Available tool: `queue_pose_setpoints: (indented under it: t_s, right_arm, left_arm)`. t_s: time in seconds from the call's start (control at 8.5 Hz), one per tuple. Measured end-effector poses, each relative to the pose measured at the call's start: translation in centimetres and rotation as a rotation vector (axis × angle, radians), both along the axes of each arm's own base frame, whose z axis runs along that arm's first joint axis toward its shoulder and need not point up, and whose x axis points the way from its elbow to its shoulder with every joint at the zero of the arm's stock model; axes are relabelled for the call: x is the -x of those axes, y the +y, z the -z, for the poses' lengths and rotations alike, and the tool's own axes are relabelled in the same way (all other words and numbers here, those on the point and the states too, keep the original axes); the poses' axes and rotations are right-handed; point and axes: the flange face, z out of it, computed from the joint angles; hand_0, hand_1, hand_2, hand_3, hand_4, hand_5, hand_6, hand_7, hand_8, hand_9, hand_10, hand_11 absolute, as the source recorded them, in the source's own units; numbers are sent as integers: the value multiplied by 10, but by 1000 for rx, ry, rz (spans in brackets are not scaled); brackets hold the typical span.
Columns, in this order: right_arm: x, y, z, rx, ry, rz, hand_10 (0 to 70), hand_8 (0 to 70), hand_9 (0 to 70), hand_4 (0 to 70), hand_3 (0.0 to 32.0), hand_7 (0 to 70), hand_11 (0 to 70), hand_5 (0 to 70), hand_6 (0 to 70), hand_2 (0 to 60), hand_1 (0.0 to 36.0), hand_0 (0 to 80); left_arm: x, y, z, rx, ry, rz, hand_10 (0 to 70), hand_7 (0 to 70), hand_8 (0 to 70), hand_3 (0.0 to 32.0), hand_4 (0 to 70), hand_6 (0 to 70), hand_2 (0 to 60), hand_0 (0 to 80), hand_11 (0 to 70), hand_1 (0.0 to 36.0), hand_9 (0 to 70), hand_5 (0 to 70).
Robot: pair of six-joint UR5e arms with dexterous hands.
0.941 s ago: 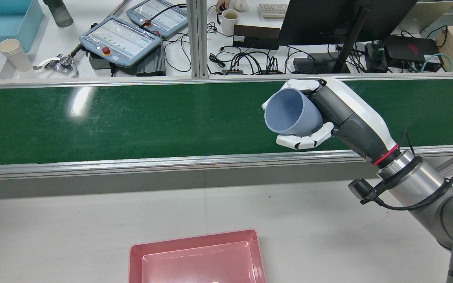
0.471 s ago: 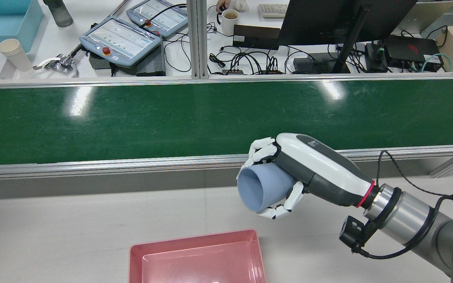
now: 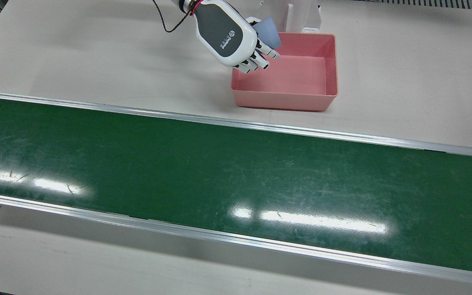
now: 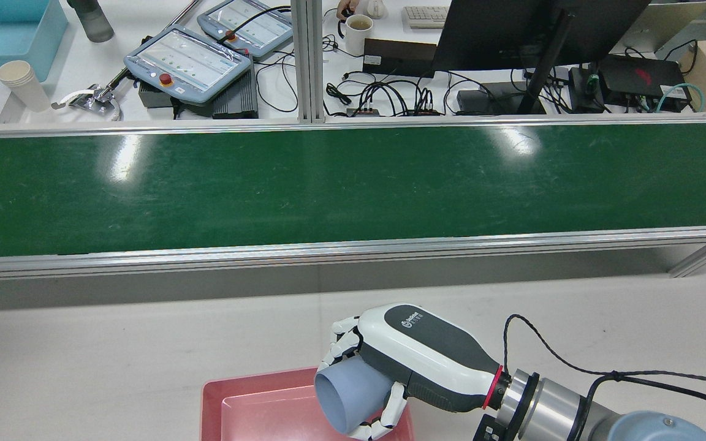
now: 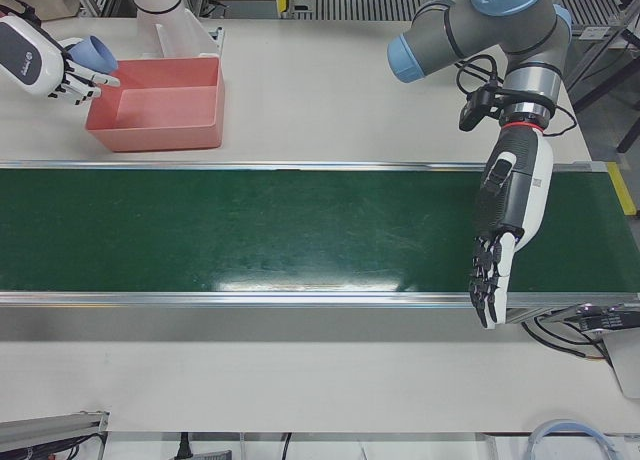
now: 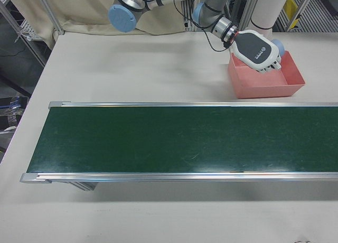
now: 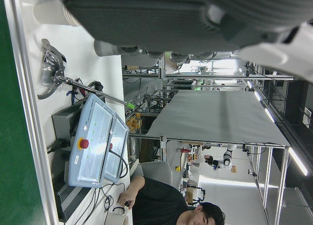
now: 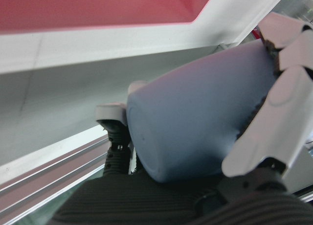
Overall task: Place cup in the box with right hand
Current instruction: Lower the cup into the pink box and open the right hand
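My right hand [image 4: 414,358] is shut on a pale blue cup [image 4: 348,395] and holds it tilted, mouth facing sideways, over the near right corner of the pink box [image 4: 249,404]. The same hand [image 3: 230,35], cup [image 3: 268,32] and box [image 3: 320,88] show in the front view, and in the right-front view the hand [image 6: 256,52] hangs over the box [image 6: 269,84]. The right hand view shows the cup [image 8: 195,127] close up between the fingers [image 8: 274,122]. My left hand [image 5: 510,230] is open and empty, fingers pointing out over the green belt [image 5: 250,230].
The green conveyor belt [image 4: 328,184] runs across the table between aluminium rails. Behind it are teach pendants [image 4: 187,61], cables, a monitor [image 4: 531,30], a paper cup stack [image 4: 22,86] and a light blue bin [image 4: 3,33]. A white pedestal [image 3: 301,16] stands just behind the box.
My right hand has carried the cup from above the belt back and down to the pink box, now over its corner. The grip on the cup is unchanged.
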Motion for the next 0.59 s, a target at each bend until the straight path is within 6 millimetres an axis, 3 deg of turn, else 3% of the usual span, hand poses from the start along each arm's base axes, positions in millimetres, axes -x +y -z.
queue_pose_setpoints:
  t_s: [0.12, 0.24, 0.59]
  right_arm:
    - [7, 6, 0, -2, 4, 13, 3, 0, 17, 0, 0, 126, 13, 34, 38, 73, 138, 463]
    - [12, 12, -1, -3, 7, 24, 0, 0, 6, 0, 0, 103, 0, 13, 24, 70, 94, 400]
    - [15, 17, 0, -2, 4, 38, 0, 0, 13, 7, 0, 136, 0, 11, 31, 121, 95, 383]
  left_arm:
    - [0, 0, 0, 0, 0, 0, 0, 0, 0, 0, 0, 0, 0, 0, 0, 0, 0, 0]
    - [0, 0, 0, 0, 0, 0, 0, 0, 0, 0, 0, 0, 0, 0, 0, 0, 0, 0]
    - [0, 0, -1, 0, 0, 0, 0, 0, 0, 0, 0, 0, 0, 0, 0, 0, 0, 0]
